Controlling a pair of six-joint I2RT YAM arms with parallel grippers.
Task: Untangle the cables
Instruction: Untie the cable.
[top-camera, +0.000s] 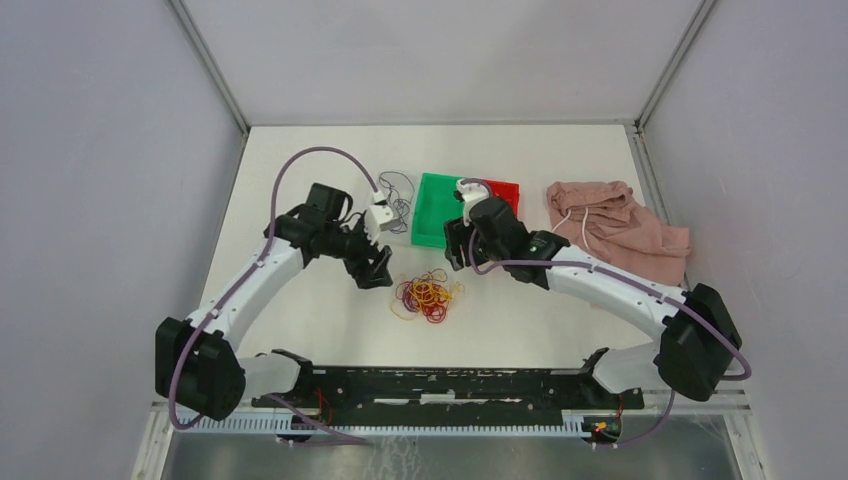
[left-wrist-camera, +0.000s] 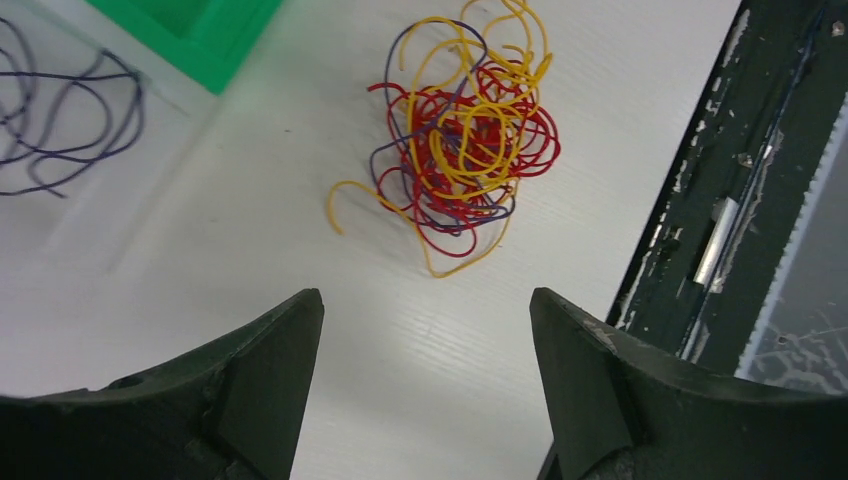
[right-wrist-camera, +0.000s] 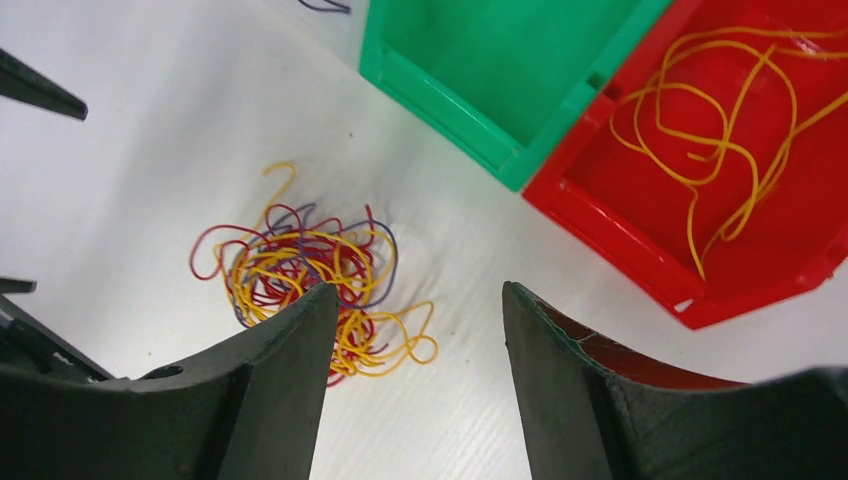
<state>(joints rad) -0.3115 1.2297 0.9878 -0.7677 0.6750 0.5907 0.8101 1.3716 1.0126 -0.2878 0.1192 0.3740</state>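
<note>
A tangled clump of yellow, red and purple cables (top-camera: 426, 296) (left-wrist-camera: 463, 140) (right-wrist-camera: 300, 275) lies on the white table between the two arms. Loose purple cables (top-camera: 396, 195) (left-wrist-camera: 65, 120) lie left of the green bin (top-camera: 437, 208) (left-wrist-camera: 200, 35) (right-wrist-camera: 480, 70). Yellow cables (right-wrist-camera: 720, 120) rest inside the red bin (top-camera: 503, 193) (right-wrist-camera: 720, 200). My left gripper (top-camera: 375, 268) (left-wrist-camera: 425, 305) hovers open just left of the clump, nothing between its fingers. Open and empty as well, my right gripper (top-camera: 455, 255) (right-wrist-camera: 418, 295) hangs at the clump's upper right, near the bins.
A pink cloth (top-camera: 615, 228) with a white drawstring lies at the right of the table. The black base rail (top-camera: 450, 385) (left-wrist-camera: 720, 200) runs along the near edge. Grey walls enclose the table on three sides.
</note>
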